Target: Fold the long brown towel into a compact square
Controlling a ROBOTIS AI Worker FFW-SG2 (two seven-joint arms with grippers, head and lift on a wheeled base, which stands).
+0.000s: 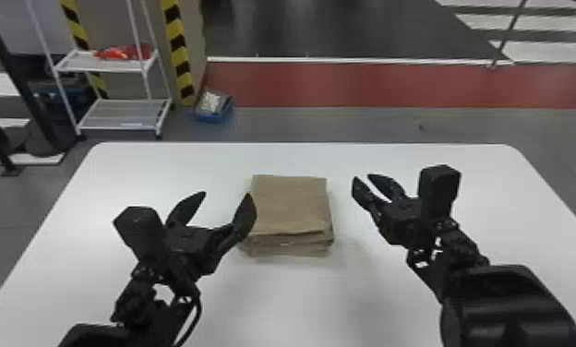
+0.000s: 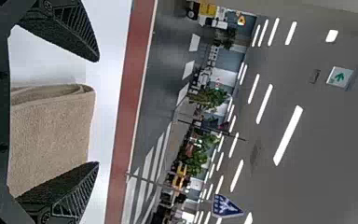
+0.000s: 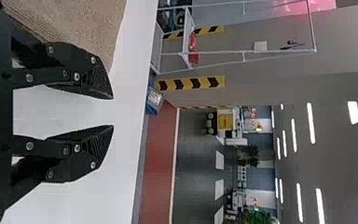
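Right forearm nearest, right gripper narrowly parted, left gripper wide, both empty, brown towel folded in layers between them on white table.

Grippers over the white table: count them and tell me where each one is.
2. The left gripper is open at the left side of the folded brown towel; the right gripper, open more narrowly, is off to the towel's right.
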